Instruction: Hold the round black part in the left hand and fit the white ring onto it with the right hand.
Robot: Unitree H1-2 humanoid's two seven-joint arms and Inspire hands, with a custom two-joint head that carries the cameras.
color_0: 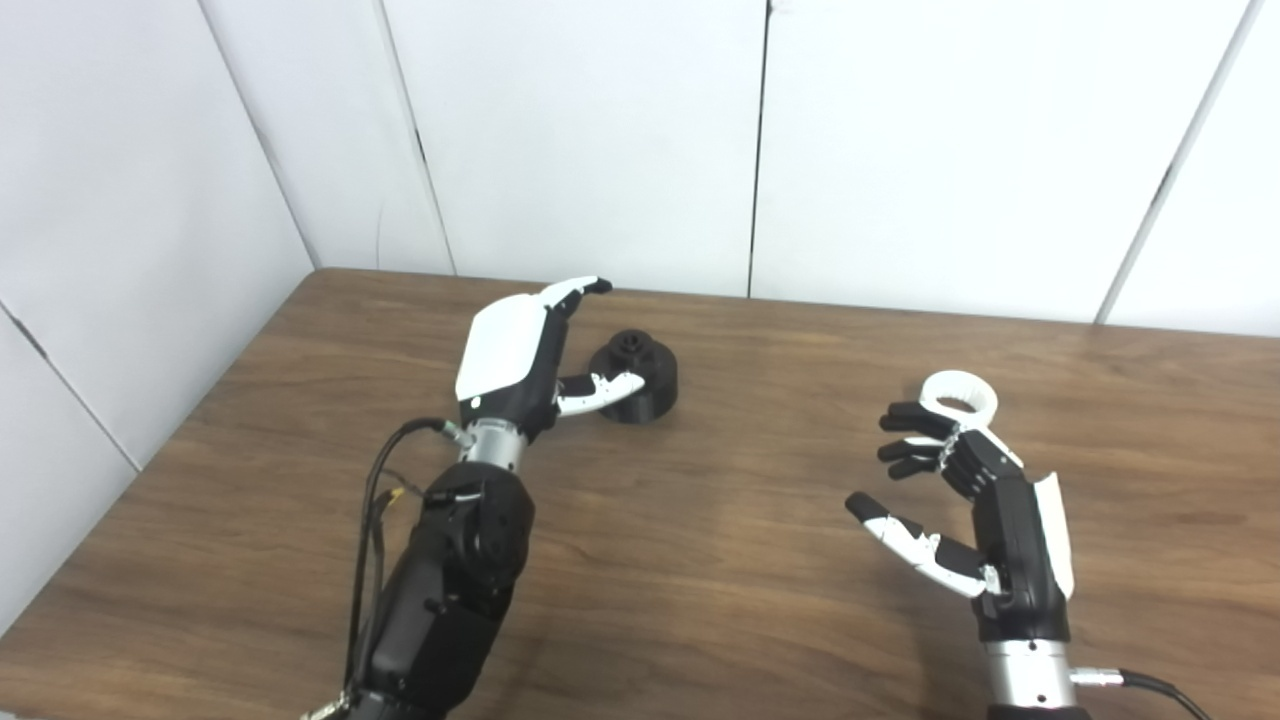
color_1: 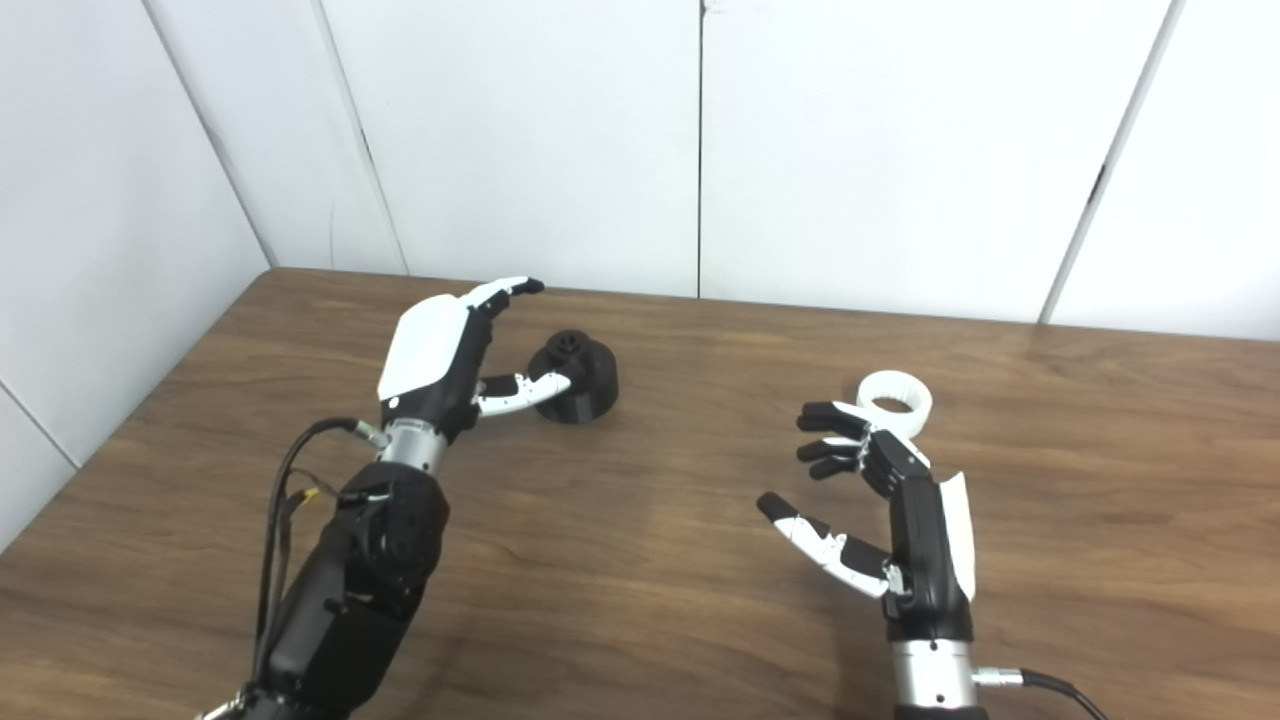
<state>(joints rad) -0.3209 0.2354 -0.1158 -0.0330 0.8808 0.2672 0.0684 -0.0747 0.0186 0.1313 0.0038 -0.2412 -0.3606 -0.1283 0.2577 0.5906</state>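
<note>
The round black part (color_0: 636, 378) stands on the wooden table (color_0: 720, 560) left of centre. My left hand (color_0: 520, 355) is open just left of it, thumb reaching toward its near side, fingers extended above and beside it; it holds nothing. The white ring (color_0: 959, 395) lies flat on the table at the right. My right hand (color_0: 950, 500) is open just in front of the ring, fingers curled a little with their tips near its near rim, holding nothing. In the right eye view the part (color_1: 574, 376) and the ring (color_1: 895, 396) show the same.
White wall panels (color_0: 600, 130) close the table's far and left sides. Cables (color_0: 375, 520) run along my left forearm and another leaves my right wrist (color_0: 1140, 685).
</note>
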